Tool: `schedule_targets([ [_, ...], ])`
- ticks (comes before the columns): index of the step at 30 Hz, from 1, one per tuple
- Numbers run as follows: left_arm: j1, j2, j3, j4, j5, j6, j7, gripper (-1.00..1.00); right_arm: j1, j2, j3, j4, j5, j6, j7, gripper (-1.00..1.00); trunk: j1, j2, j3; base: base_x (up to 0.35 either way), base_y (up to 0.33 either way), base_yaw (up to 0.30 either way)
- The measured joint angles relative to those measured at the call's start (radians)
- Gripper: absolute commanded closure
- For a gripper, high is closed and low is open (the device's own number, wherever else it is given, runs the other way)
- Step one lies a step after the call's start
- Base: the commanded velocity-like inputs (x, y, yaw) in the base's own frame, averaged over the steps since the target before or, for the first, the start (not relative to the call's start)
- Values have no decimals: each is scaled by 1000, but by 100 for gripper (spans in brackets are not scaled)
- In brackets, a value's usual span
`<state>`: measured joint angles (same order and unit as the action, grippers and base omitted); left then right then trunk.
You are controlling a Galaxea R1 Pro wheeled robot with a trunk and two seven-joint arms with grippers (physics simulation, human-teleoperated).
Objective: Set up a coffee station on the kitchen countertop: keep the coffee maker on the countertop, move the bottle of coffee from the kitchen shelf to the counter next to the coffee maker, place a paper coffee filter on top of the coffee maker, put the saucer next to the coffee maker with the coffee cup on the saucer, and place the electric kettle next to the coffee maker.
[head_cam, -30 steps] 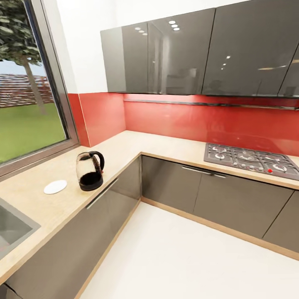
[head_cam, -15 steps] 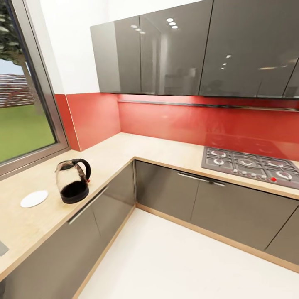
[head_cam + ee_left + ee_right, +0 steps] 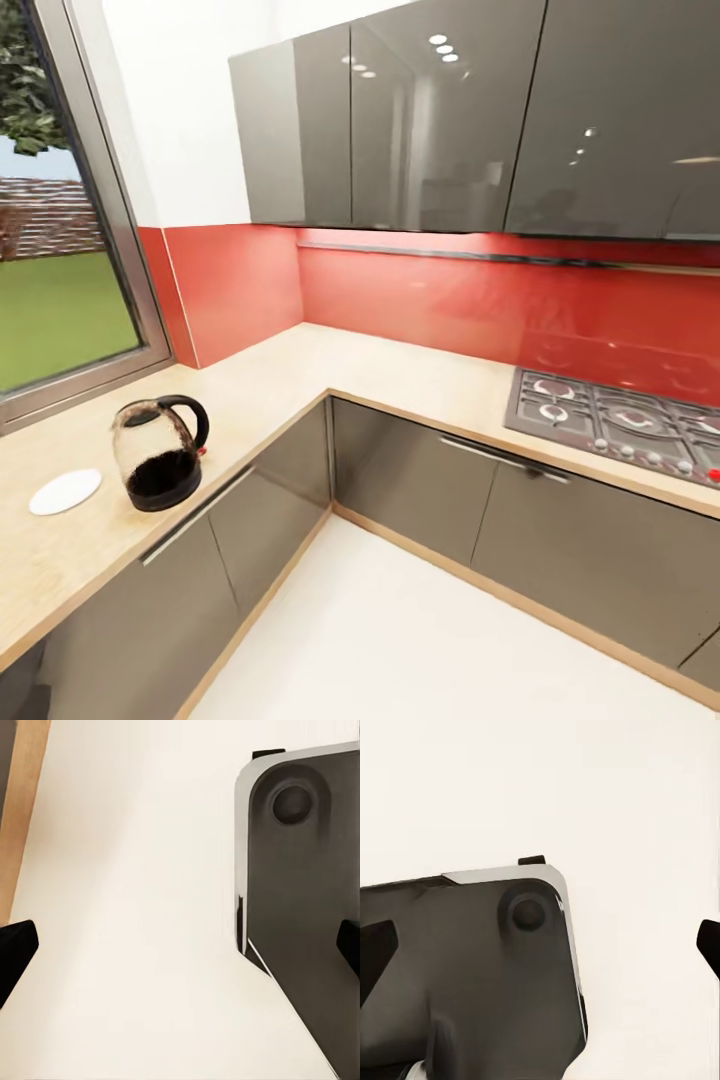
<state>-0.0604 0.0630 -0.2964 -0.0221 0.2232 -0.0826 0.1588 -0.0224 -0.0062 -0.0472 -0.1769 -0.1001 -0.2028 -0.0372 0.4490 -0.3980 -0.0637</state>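
Pale floor [image 3: 135, 907] sits under both grippers: the left gripper [image 3: 180, 945] and right gripper [image 3: 540, 945] are both spread wide, holding nothing, hanging over the dark robot base [image 3: 457, 975]. Up on the L-shaped counter [image 3: 380, 370], the kettle [image 3: 158, 453] stands just beside the white saucer [image 3: 65, 491], well apart from the hob [image 3: 625, 425].

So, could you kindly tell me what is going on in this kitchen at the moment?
Nothing is being handled right now. The robot looks over an L-shaped countertop where the electric kettle stands upright beside a white saucer, with a gas hob further along. The wrist cameras point down at the pale floor and the robot's dark base. The left pincer and right pincer are both open and empty, fingertips wide apart.
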Motion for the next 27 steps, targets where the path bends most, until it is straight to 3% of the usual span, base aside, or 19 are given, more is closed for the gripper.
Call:
schedule_targets([
  [9,0,1,3,0,2,0,0,-100,0,0,0,0,0,0,0,-100,0,0,0,225,-222,277],
  [20,0,-1,6,0,4,-4,1,-100,0,0,0,0,0,1,0,-100,0,0,0,18,-268,277],
  [27,0,-2,7,0,4,-56,1,-100,0,1,0,0,0,0,0,-100,0,0,0,0,-272,277],
])
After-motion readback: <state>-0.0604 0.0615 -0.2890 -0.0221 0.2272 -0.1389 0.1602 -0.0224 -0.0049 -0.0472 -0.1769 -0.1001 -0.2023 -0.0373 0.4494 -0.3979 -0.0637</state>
